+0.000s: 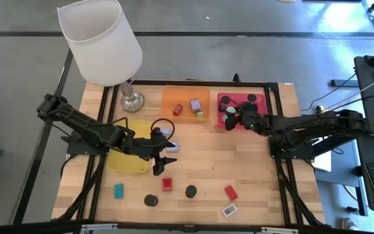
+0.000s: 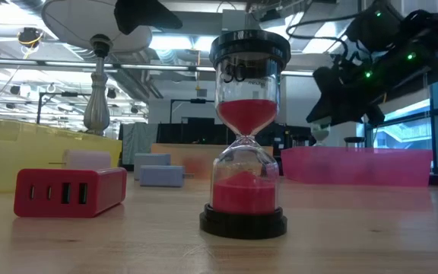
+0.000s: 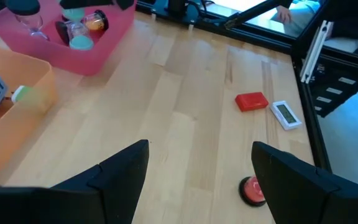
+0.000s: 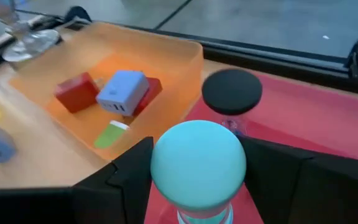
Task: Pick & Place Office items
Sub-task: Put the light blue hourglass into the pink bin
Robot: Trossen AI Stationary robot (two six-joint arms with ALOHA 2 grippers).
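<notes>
Nearest the low camera, a red-sand hourglass (image 2: 243, 137) stands on the pale wood table (image 1: 239, 162), with a red charger block (image 2: 71, 190) just beside it. Behind the hourglass, the left gripper (image 1: 160, 160) hangs released and empty beside the yellow tray (image 1: 125, 162). Farther back, the right gripper (image 4: 197, 171) clasps a teal-capped hourglass (image 4: 197, 163) over the red tray (image 1: 265, 101), next to the orange tray (image 1: 180, 97) and lamp (image 1: 102, 42); a grey floor lies beyond.
</notes>
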